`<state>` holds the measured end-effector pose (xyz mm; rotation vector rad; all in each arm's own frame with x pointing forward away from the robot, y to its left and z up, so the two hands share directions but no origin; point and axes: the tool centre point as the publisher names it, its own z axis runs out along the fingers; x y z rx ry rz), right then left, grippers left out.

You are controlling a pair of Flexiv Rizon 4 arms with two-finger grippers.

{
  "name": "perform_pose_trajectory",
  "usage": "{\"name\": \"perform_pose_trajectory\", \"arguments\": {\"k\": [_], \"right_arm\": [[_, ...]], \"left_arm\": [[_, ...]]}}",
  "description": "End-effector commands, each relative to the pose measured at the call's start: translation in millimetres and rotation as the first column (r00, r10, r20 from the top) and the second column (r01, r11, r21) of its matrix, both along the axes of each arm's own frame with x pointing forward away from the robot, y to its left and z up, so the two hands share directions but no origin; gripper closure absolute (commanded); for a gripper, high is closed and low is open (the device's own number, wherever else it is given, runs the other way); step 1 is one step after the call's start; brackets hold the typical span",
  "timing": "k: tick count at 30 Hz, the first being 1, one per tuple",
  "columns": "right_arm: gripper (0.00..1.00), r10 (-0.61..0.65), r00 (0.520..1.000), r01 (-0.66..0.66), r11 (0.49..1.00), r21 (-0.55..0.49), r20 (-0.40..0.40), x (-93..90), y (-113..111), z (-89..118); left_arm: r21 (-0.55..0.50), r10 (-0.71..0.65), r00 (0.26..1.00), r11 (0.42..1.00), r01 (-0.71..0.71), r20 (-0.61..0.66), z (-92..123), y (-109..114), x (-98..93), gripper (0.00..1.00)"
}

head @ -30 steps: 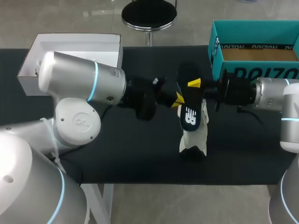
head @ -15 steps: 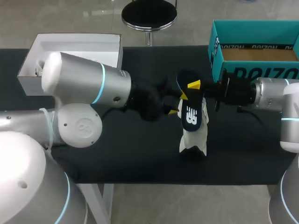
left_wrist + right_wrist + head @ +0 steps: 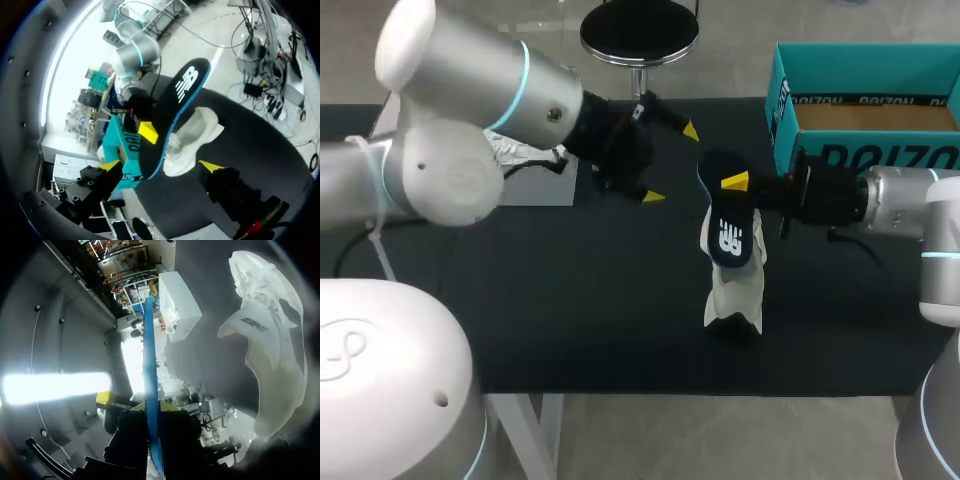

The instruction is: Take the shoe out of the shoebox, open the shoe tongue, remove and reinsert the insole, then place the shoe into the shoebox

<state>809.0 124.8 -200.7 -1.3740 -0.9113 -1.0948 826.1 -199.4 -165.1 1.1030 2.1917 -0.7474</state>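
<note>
Our right gripper [image 3: 740, 186] pinches the dark insole [image 3: 728, 238] over the white shoe [image 3: 734, 295] on the bench [image 3: 570, 300]; our left gripper [image 3: 671, 163] hangs spread wide nearby, touching nothing.

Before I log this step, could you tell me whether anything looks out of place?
Nothing stands out: the insole is out of the white shoe, gripped by the right gripper, as the task requires; the left gripper is open, apart.
</note>
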Motion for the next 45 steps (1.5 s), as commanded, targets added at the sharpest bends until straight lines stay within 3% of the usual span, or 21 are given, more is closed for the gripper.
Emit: {"name": "perform_pose_trajectory", "arguments": {"k": [1,24,27,33,36,37,39,45], "right_arm": [[1.00,0.000,1.000,0.000,1.000,-0.002,0.000,-0.3,0,0],[1.00,0.000,1.000,0.000,1.000,-0.002,0.000,-0.3,0,0],[1.00,0.000,1.000,0.000,1.000,-0.002,0.000,-0.3,0,0],[1.00,0.000,1.000,0.000,1.000,-0.002,0.000,-0.3,0,0],[1.00,0.000,1.000,0.000,1.000,-0.002,0.000,-0.3,0,0],[1.00,0.000,1.000,0.000,1.000,-0.002,0.000,-0.3,0,0],[1.00,0.000,1.000,0.000,1.000,-0.002,0.000,-0.3,0,0],[1.00,0.000,1.000,0.000,1.000,-0.002,0.000,-0.3,0,0]], "left_arm": [[0.289,-0.032,0.984,0.954,0.082,-0.173,18,13,-5.0,0.00],[0.289,-0.032,0.984,0.954,0.082,-0.173,18,13,-5.0,0.00],[0.332,-0.151,0.987,0.929,0.163,-0.060,26,-8,-1.5,0.00],[0.410,-0.376,0.927,0.844,0.346,-0.007,38,-55,3.3,0.00],[0.410,-0.425,0.905,0.822,0.395,-0.019,47,-71,11.1,0.00],[0.392,-0.398,0.917,0.841,0.371,-0.016,50,-75,15.7,0.00],[0.396,-0.358,0.931,0.847,0.355,-0.070,54,-83,25.3,0.00],[0.454,-0.453,0.889,0.779,0.433,-0.070,62,-82,29.9,0.00]]}}
